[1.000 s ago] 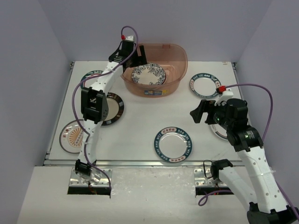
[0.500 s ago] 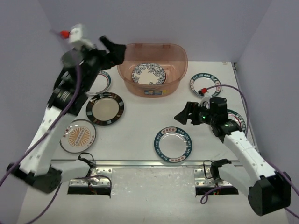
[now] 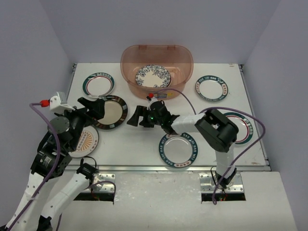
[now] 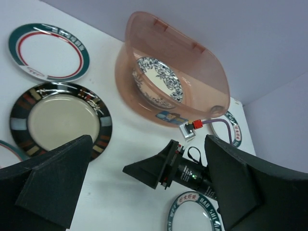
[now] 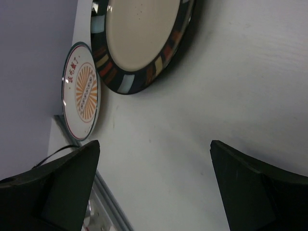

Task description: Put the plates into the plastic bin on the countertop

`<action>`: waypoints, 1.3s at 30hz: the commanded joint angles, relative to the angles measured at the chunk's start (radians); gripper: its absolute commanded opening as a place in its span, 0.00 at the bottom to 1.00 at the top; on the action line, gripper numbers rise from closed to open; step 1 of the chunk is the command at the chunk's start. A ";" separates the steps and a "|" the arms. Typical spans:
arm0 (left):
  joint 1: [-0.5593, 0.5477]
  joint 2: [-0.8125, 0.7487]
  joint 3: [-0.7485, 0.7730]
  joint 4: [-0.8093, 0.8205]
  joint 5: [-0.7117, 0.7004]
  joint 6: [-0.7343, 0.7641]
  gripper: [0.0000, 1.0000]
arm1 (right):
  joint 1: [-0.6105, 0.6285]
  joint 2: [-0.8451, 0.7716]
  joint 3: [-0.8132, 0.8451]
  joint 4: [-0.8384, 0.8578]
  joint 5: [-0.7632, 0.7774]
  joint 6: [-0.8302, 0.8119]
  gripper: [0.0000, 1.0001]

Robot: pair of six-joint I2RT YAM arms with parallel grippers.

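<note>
Fingers [image 4: 48, 187] of the left gripper [image 3: 95, 107] are spread wide apart and grip nothing. Seen from overhead, this gripper hangs over the left edge of a dark-rimmed cream plate [image 3: 109, 111] on the left half of the white countertop [image 3: 139, 142]. Just beside that plate, toward the near edge, lies an orange sunburst plate [image 3: 85, 140], partly hidden under the left arm. Farther back sits a white plate with a teal rim [image 3: 99, 84].

The right gripper [image 3: 137, 117] is also wide open and empty. Its arm reaches leftward across the table, so the gripper sits low near the middle of the countertop, just right of the dark-rimmed plate, fingers pointing toward it. Its wrist camera shows that plate and the sunburst plate beyond the parted fingers.

Behind the right gripper, at the back centre, stands the translucent reddish-brown plastic bin [image 3: 183, 65]. One blue-and-white floral plate [image 3: 153, 77] lies inside it. Right of the bin is a teal-rimmed lettered plate [image 3: 211, 88]. Another lettered plate [image 3: 179, 147] lies near the front edge, beside the right arm. A further plate [image 3: 243, 129] at the far right is partly covered by that arm.
</note>
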 commanded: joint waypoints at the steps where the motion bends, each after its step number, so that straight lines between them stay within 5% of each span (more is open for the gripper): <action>1: 0.004 -0.110 -0.022 -0.072 -0.106 0.080 1.00 | 0.047 0.136 0.129 0.125 0.150 0.111 0.94; 11: 0.003 -0.305 -0.155 -0.056 -0.154 0.072 1.00 | 0.067 0.427 0.346 -0.043 0.302 0.430 0.72; 24: 0.003 -0.323 -0.163 -0.052 -0.135 0.074 1.00 | 0.065 0.543 0.476 -0.118 0.291 0.562 0.02; 33: 0.005 -0.318 -0.168 -0.051 -0.136 0.073 1.00 | 0.061 0.260 0.113 0.161 0.373 0.569 0.00; 39: 0.004 -0.312 -0.168 -0.052 -0.133 0.073 1.00 | 0.022 0.073 0.010 0.279 0.150 0.476 0.00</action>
